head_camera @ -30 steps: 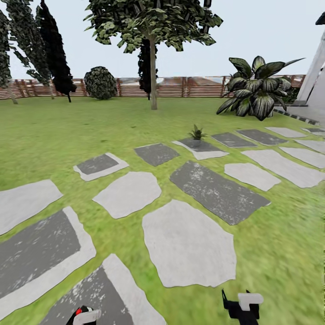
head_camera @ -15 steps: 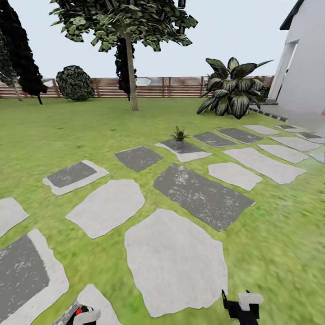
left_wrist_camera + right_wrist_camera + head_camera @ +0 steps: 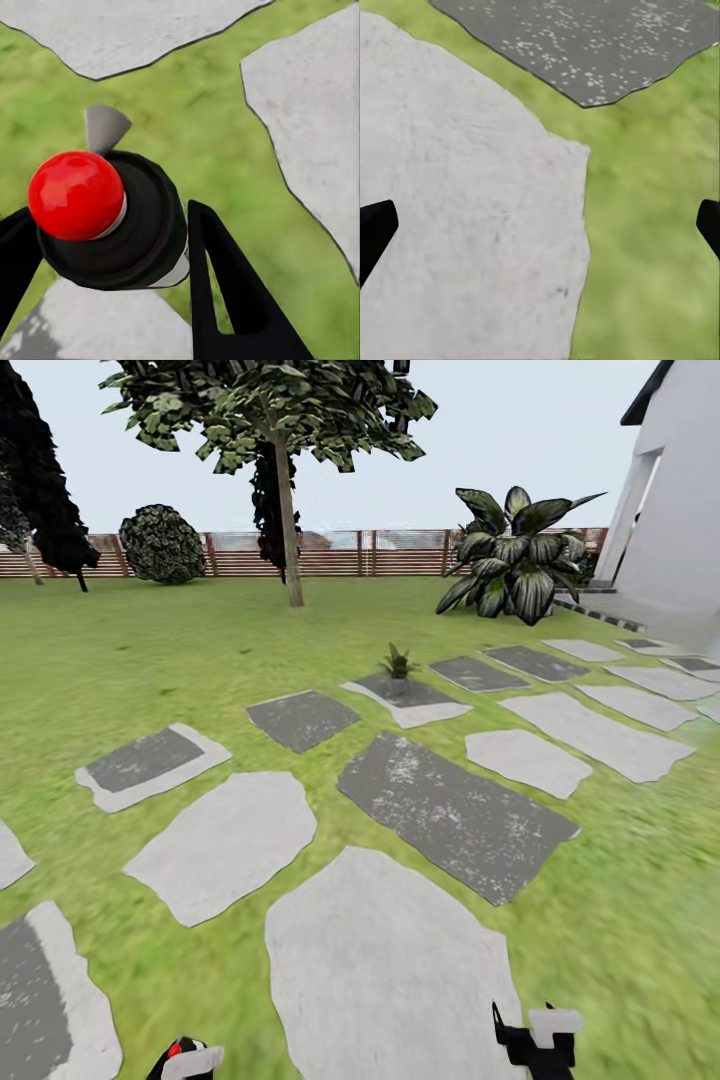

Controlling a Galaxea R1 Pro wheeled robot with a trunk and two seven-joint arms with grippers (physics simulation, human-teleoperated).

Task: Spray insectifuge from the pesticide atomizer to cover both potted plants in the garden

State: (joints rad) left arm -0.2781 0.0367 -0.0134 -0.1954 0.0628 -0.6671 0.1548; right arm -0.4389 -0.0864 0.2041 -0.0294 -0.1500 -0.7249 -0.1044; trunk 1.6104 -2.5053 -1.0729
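Note:
My left gripper (image 3: 105, 225) is shut on the pesticide atomizer (image 3: 142, 225), seen from above as a dark round head with a red knob and a grey nozzle. The same gripper (image 3: 185, 1060) and the red knob peek in at the head view's lower edge. My right gripper (image 3: 535, 1040) hangs low at the lower right; its wrist view shows the gripper (image 3: 540, 225) open over a pale stepping stone (image 3: 457, 195) and grass. One potted plant (image 3: 398, 663), a small green rosette in a grey pot, stands on a stone well ahead in the garden.
Grey stepping stones (image 3: 455, 815) cross the lawn (image 3: 130, 660). A tree (image 3: 288, 490) and a round bush (image 3: 163, 545) stand before the brown fence (image 3: 350, 555). A big broad-leaved bush (image 3: 515, 555) and a white building (image 3: 680, 510) are at the right.
The whole view has swung right and moved forward, so the camera moved. The stones and potted plant slid left in the picture. Both grippers keep their places in the frame.

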